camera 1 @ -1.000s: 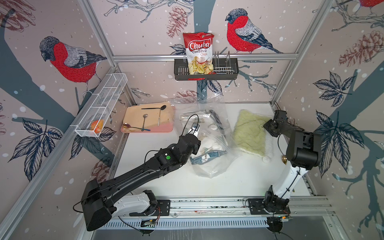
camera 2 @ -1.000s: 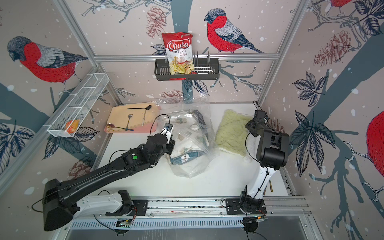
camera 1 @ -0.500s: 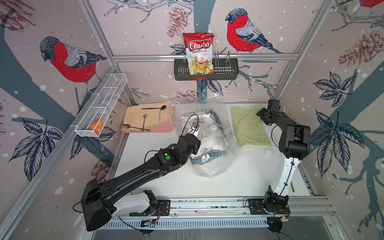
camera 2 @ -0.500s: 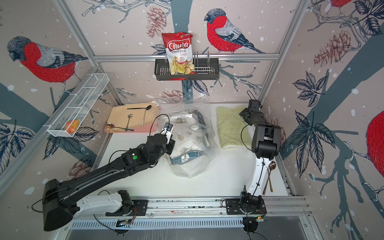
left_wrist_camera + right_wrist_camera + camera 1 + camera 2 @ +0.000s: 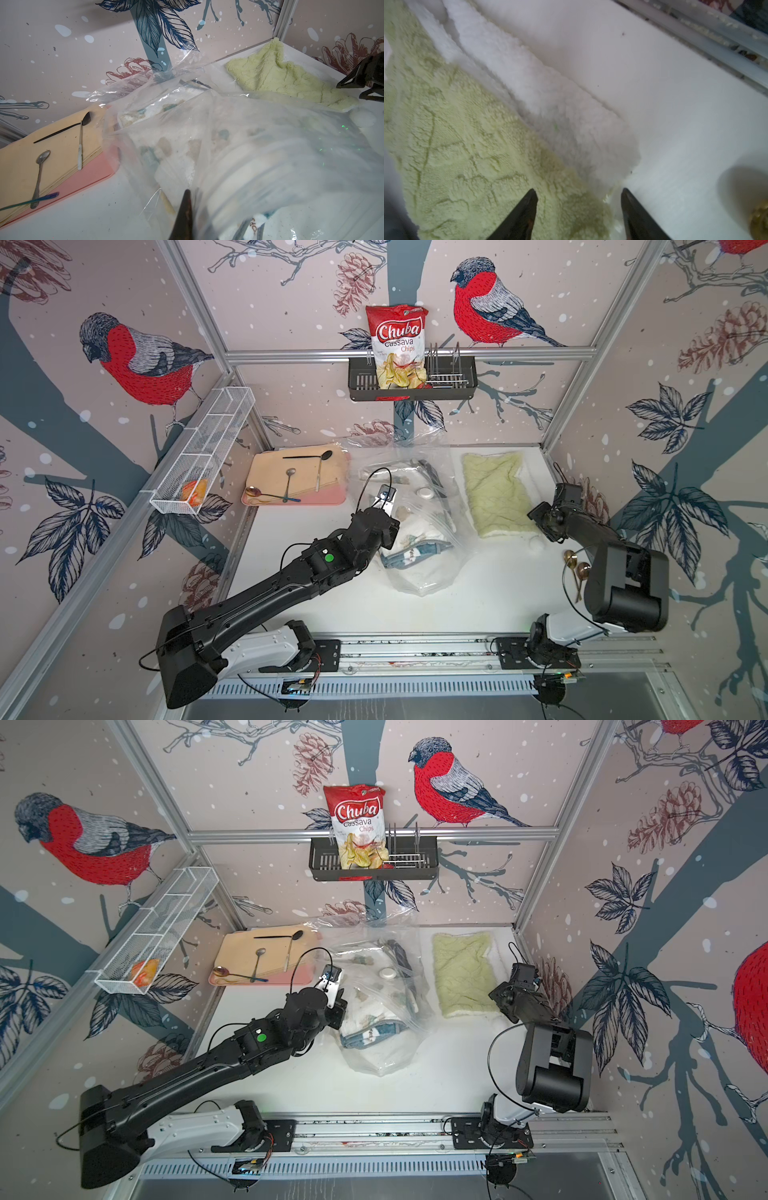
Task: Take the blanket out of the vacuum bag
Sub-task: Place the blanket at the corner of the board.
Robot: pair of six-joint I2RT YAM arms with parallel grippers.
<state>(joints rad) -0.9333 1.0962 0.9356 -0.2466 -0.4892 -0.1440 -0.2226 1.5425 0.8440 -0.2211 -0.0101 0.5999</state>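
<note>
Blanket (image 5: pixel 496 493), pale green fleece, white underside: lies flat on the white table (image 5: pixel 457 610), outside and just beside the vacuum bag (image 5: pixel 419 576), toward the rear right corner; vacuum bag: clear, crumpled, mid-table, white valve cap (image 5: pixel 424 492) upward, white-and-blue fabric inside; left gripper (image 5: pixel 187 196): pressed together on the bag's plastic; right gripper (image 5: pixel 579 193): jaws spread above the blanket's near corner, holding nothing; pink tray (image 5: pixel 328 501) with spoons beyond the bag's left side.

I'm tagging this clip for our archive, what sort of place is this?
Probably a robot test booth staged as a home: an aluminium frame lined with bird wallpaper, two arms bolted to a rail, and props like a chips bag in a wall rack.
</note>
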